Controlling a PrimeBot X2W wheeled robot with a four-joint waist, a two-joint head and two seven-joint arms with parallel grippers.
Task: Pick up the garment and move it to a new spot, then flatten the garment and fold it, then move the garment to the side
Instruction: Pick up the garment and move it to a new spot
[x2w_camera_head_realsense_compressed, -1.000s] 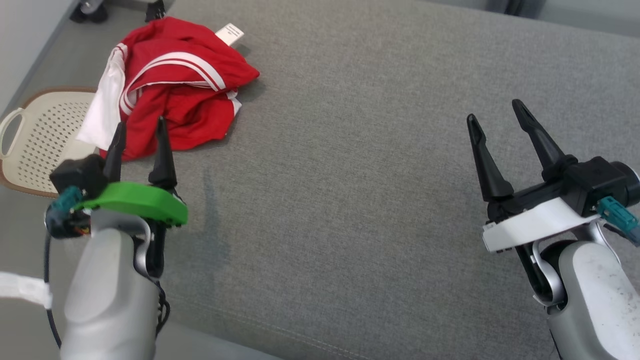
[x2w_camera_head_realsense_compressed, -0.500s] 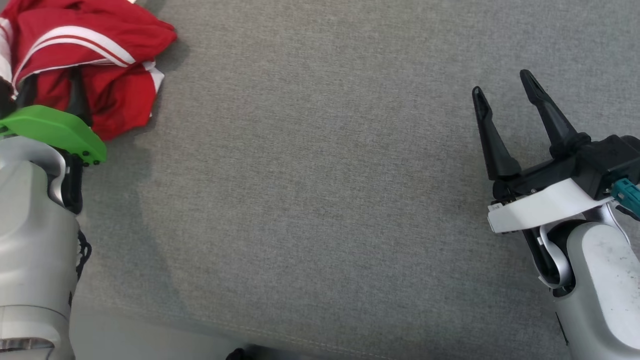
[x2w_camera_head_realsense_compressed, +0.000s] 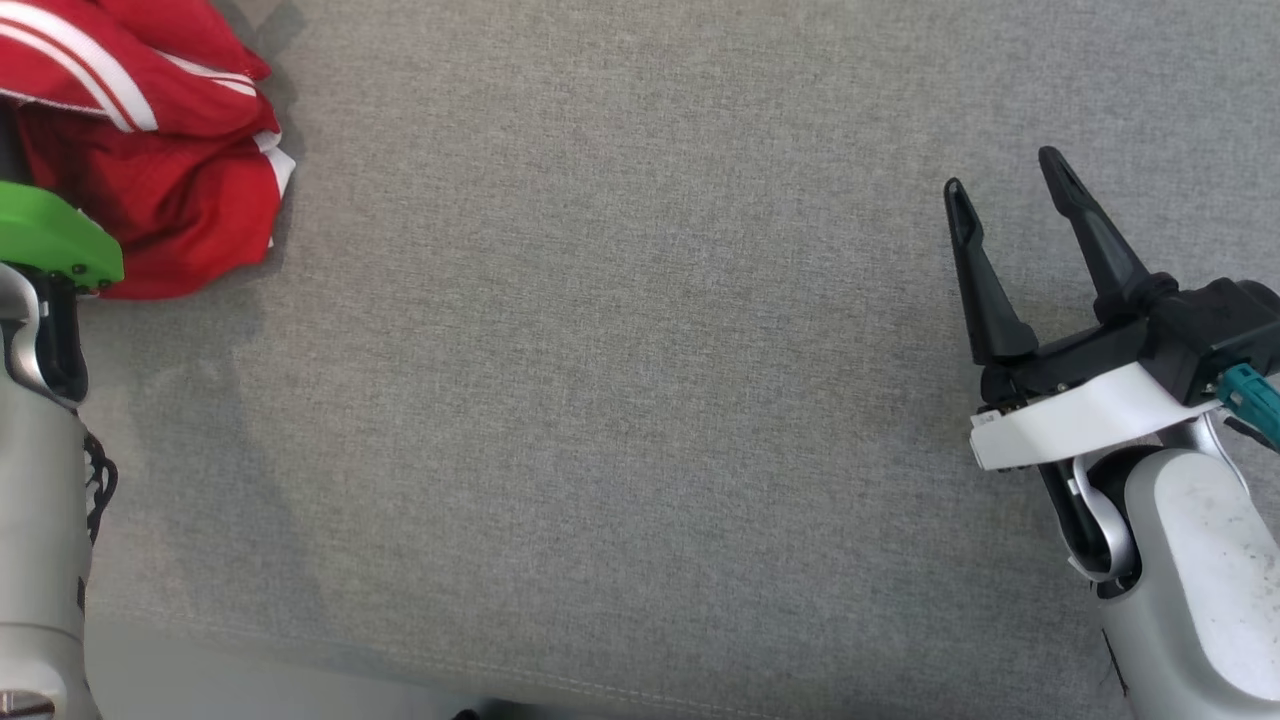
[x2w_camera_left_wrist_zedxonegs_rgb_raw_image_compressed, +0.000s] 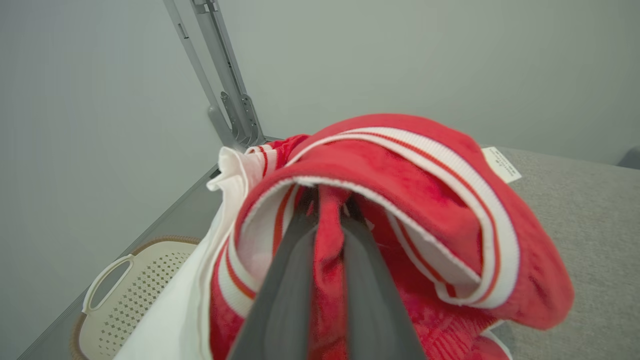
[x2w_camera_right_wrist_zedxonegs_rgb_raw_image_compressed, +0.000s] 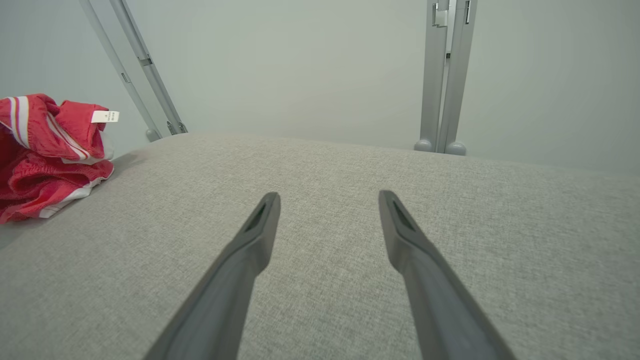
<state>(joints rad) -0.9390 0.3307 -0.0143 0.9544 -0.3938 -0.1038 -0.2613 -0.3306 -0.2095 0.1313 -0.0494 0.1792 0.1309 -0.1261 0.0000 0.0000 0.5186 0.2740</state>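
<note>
The garment (x2w_camera_head_realsense_compressed: 150, 150) is a crumpled red piece with white stripes and a white label, lying at the far left of the grey fabric surface (x2w_camera_head_realsense_compressed: 620, 380). In the left wrist view my left gripper (x2w_camera_left_wrist_zedxonegs_rgb_raw_image_compressed: 330, 197) is shut on a fold of the garment (x2w_camera_left_wrist_zedxonegs_rgb_raw_image_compressed: 400, 170), with red cloth pinched between the two dark fingers. The head view shows that arm's green bracket (x2w_camera_head_realsense_compressed: 50, 240) just in front of the heap. My right gripper (x2w_camera_head_realsense_compressed: 1000, 170) hovers open over bare surface at the right, far from the garment (x2w_camera_right_wrist_zedxonegs_rgb_raw_image_compressed: 45, 155), with nothing between its fingers (x2w_camera_right_wrist_zedxonegs_rgb_raw_image_compressed: 250, 250).
A cream perforated basket (x2w_camera_left_wrist_zedxonegs_rgb_raw_image_compressed: 140, 285) sits below the surface's left edge, beside the garment. Grey metal posts (x2w_camera_right_wrist_zedxonegs_rgb_raw_image_compressed: 445, 75) stand behind the far edge against a pale wall. The surface's front edge (x2w_camera_head_realsense_compressed: 600, 690) runs along the bottom of the head view.
My left gripper has reached into the garment and closed on a fold of it. The head view has shifted, so the garment now sits at its left edge. My right gripper stays open.
</note>
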